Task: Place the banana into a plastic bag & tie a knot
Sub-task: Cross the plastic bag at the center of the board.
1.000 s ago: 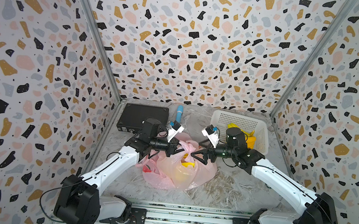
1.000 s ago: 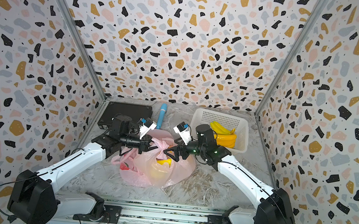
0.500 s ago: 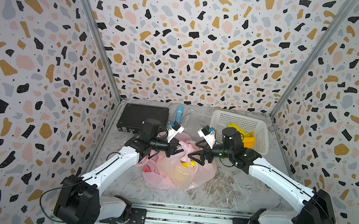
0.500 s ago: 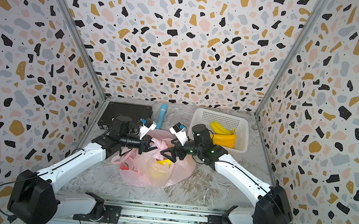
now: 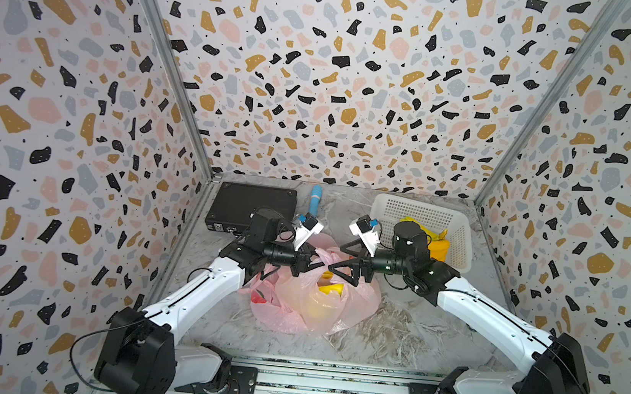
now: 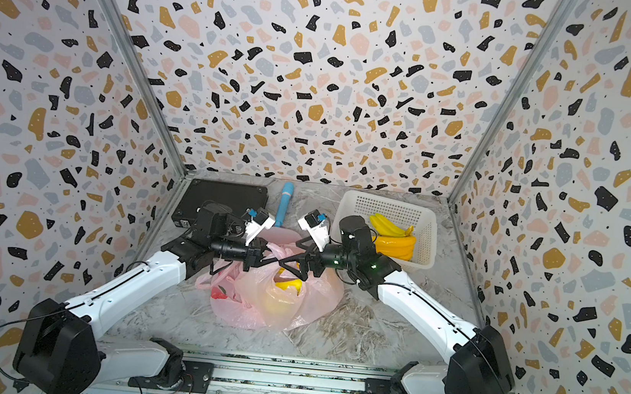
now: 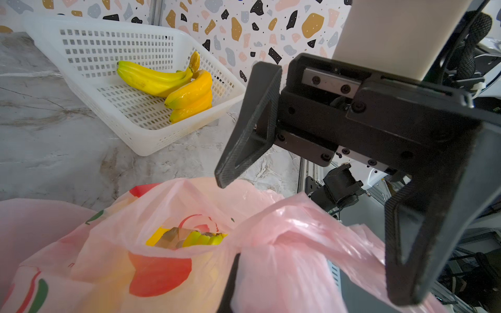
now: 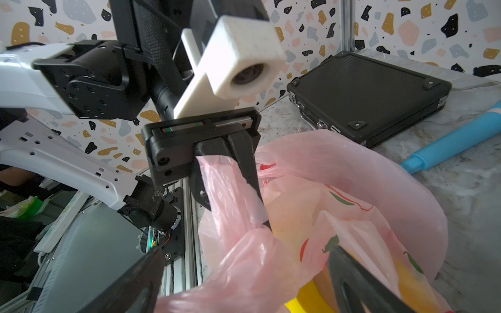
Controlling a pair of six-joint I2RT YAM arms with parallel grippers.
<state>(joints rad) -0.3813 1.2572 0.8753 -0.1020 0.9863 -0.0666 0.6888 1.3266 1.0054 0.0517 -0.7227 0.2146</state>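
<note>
The pink plastic bag (image 5: 314, 306) (image 6: 274, 305) lies mid-table with the yellow banana (image 5: 330, 287) (image 7: 189, 238) showing through its mouth. My left gripper (image 5: 314, 264) (image 8: 264, 219) is shut on one bag handle (image 8: 227, 189) and holds it up. The right gripper (image 5: 341, 273) (image 7: 314, 238) (image 8: 244, 284) faces it tip to tip. It stands open, with its fingers (image 8: 357, 281) on either side of the bunched pink plastic (image 7: 292, 230). In the left wrist view the bag hides my left gripper's own fingers.
A white basket (image 5: 420, 211) with more bananas (image 6: 393, 238) stands at the back right. A black case (image 5: 253, 207) lies at the back left, with a blue tube (image 5: 314, 202) beside it. Patterned walls close three sides.
My right gripper has moved left over the bag, up to the left gripper's tip, and its open jaws have narrowed slightly. The left gripper has held still on the handle.
</note>
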